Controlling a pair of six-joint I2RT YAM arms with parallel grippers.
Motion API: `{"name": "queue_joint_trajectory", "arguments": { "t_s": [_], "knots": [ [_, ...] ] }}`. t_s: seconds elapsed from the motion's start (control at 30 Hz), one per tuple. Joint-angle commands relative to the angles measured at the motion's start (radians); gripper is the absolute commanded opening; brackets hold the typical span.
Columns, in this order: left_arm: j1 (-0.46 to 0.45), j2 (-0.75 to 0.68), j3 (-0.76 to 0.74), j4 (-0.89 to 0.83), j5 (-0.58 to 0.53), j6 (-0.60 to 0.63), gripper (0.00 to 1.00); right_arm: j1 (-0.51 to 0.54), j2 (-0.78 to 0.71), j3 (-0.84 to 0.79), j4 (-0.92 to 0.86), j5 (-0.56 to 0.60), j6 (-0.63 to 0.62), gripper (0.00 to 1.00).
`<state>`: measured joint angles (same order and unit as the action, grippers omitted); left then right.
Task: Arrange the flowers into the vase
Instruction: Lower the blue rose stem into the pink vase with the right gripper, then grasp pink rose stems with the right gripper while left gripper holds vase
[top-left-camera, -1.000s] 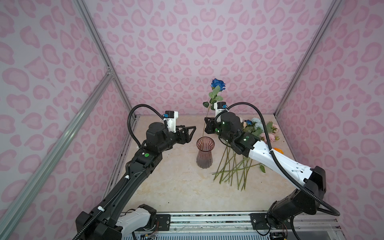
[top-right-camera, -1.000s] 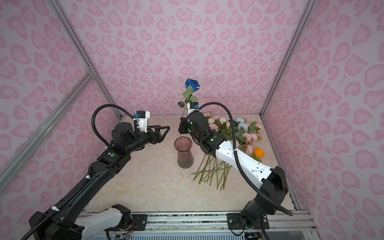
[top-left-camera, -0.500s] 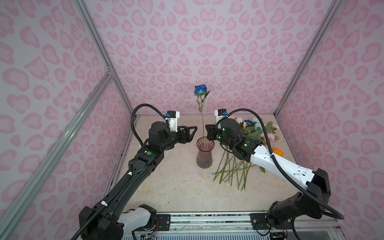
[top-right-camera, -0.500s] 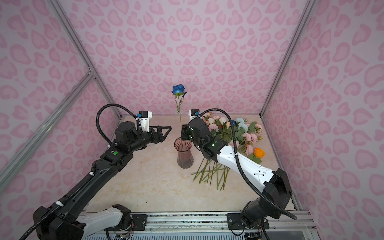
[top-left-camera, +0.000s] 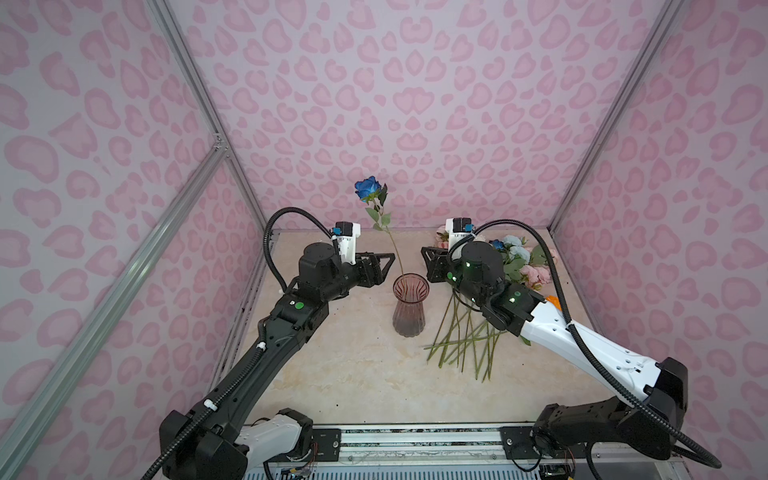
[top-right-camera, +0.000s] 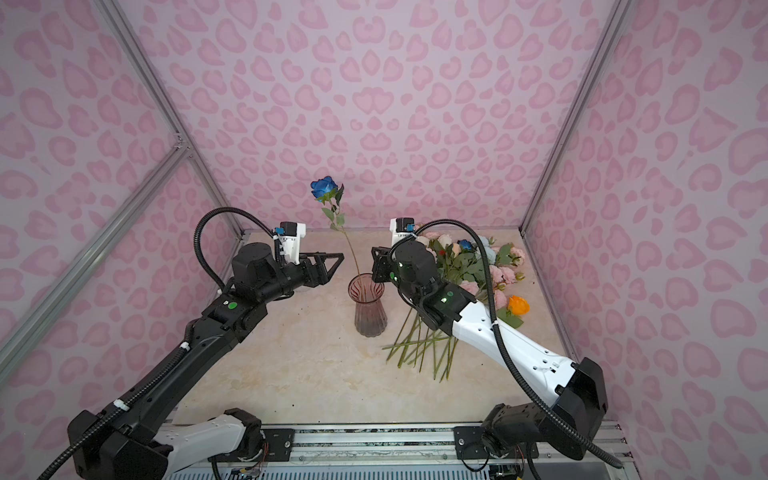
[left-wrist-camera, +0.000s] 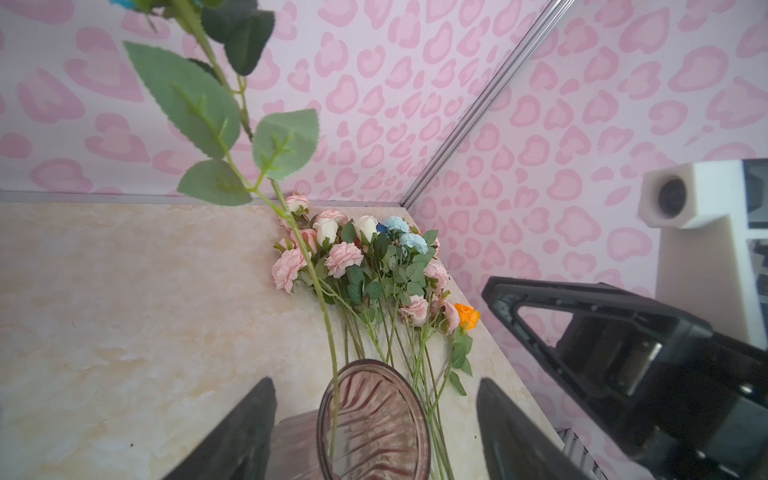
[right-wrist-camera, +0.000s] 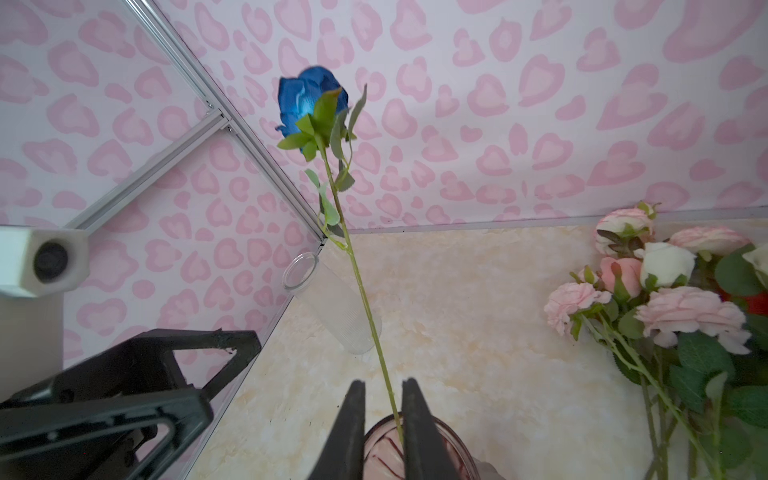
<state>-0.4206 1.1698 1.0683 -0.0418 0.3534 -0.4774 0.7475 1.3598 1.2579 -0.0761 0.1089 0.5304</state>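
Note:
A dark blue rose (top-left-camera: 368, 189) (top-right-camera: 324, 188) (right-wrist-camera: 309, 99) stands with its stem in the ribbed pink glass vase (top-left-camera: 409, 307) (top-right-camera: 370, 307) and leans to the left. My right gripper (top-left-camera: 426, 264) (top-right-camera: 375, 264) (right-wrist-camera: 383, 381) hovers at the vase's right rim, open a little; the stem leans away to the left, clear of its fingers. My left gripper (top-left-camera: 384, 266) (top-right-camera: 338, 262) (left-wrist-camera: 376, 384) is wide open just left of the rim, holding nothing. The other flowers (top-left-camera: 515, 266) (top-right-camera: 469, 262) (left-wrist-camera: 374, 257) lie in a pile at the back right.
A clear glass vase (right-wrist-camera: 332, 307) stands upright near the back left corner. The pile's green stems (top-left-camera: 461, 340) fan out on the table right of the pink vase. Pink patterned walls with aluminium posts close in three sides.
The blue rose was lowered by the right gripper into the vase and tipped left. The right gripper came down to the rim and its jaws parted slightly.

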Motion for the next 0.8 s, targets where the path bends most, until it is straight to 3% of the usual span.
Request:
{"name": "queue_joint_trajectory", "arguments": {
  "t_s": [0.0,0.13,0.23,0.47,0.77],
  "knots": [
    [0.000,-0.034,0.004,0.032,0.016,0.018,0.76,-0.097,-0.008,-0.007,-0.113,-0.009,0.027,0.18],
    [0.000,-0.081,-0.002,0.041,0.016,0.026,0.76,-0.267,0.041,-0.007,-0.271,-0.133,0.021,0.14],
    [0.000,-0.104,-0.004,0.052,0.053,0.035,0.75,-0.326,0.107,-0.001,-0.343,-0.172,-0.035,0.11],
    [-0.029,-0.110,-0.001,0.089,0.213,0.038,0.74,-0.407,0.327,0.095,-0.527,-0.219,-0.122,0.11],
    [-0.192,-0.021,0.006,0.093,0.248,0.008,0.73,-0.413,0.469,0.071,-0.536,-0.235,-0.147,0.16]
  ]
}}
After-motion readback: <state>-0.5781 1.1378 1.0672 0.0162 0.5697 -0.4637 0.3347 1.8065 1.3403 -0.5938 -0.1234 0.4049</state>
